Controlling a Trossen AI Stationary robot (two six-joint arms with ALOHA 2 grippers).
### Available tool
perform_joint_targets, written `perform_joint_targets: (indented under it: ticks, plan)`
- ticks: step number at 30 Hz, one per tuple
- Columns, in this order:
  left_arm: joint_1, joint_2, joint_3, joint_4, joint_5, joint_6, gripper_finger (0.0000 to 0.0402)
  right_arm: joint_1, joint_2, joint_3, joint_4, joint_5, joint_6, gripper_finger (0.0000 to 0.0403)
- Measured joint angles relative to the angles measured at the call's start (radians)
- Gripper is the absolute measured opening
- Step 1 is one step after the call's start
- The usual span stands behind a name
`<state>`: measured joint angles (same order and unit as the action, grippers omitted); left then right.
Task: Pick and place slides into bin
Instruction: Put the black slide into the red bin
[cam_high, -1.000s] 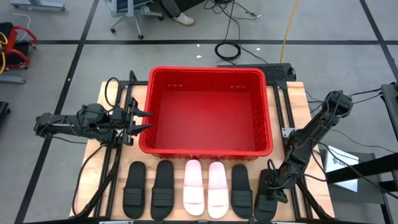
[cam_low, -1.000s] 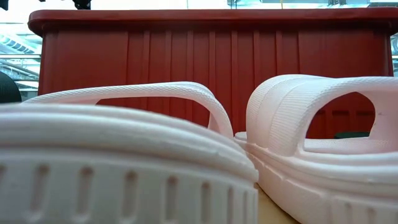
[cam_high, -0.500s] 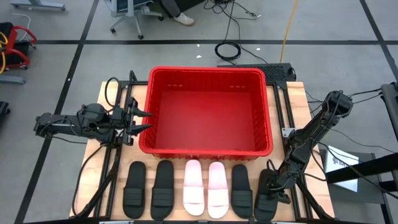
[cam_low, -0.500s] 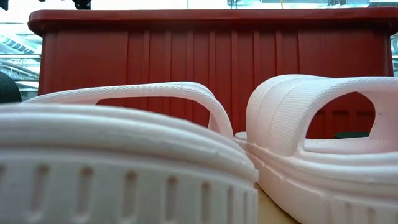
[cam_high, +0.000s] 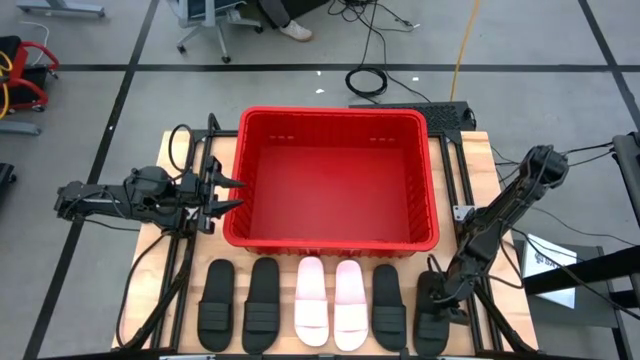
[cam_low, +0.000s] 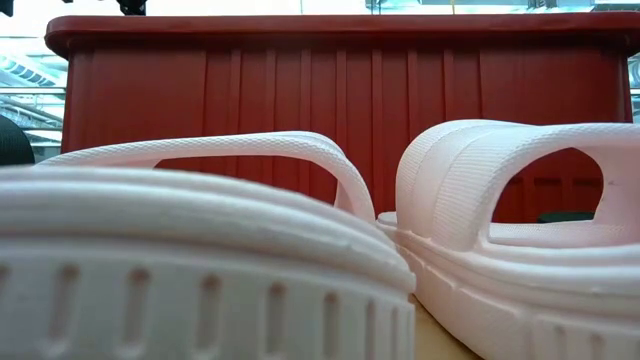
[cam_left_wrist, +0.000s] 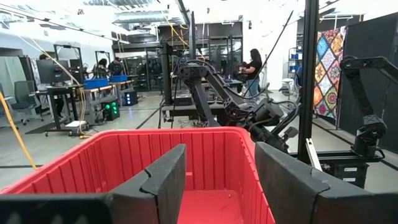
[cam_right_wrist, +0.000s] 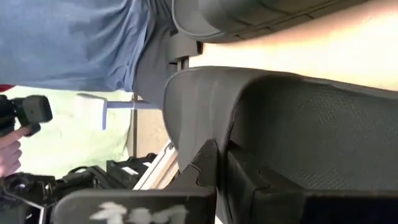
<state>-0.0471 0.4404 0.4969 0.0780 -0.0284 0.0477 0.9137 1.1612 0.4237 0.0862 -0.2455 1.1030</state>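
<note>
Heads up: your right gripper (cam_high: 437, 308) is pinched on the rightmost black ribbed-strap slide sandal (cam_high: 431, 322). A thin edge hold could slip before the big red plastic bin (cam_high: 432, 215). Left gripper (cam_high: 226, 194) hangs half open.

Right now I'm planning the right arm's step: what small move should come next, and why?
Probably lift straight up. The right gripper is down on the rightmost black slide, fingers looking pinched on its strap. All six slides are on the table, and the red bin is empty. The left gripper waits, open, by the bin.
</note>
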Motion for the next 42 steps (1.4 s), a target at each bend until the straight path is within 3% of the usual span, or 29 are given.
perform_joint_targets:
  ticks: [20,29,33,42]
  plan:
    - [0.000,0.018,0.000,-0.001,0.000,-0.003,0.0198,-0.077,-0.276,-0.001,0.001,0.003,-0.154,0.0003]
    - [0.000,0.018,0.000,0.000,-0.001,0.000,0.0198,-0.110,-0.346,-0.001,0.182,-0.078,-0.214,0.0002]
    - [0.000,0.018,0.000,0.001,-0.040,-0.001,0.0198,-0.111,-0.354,0.000,0.294,-0.104,-0.325,0.0002]
    - [0.000,0.018,0.000,0.004,-0.078,-0.024,0.0198,-0.191,-0.355,0.000,0.306,-0.160,-0.567,0.0002]
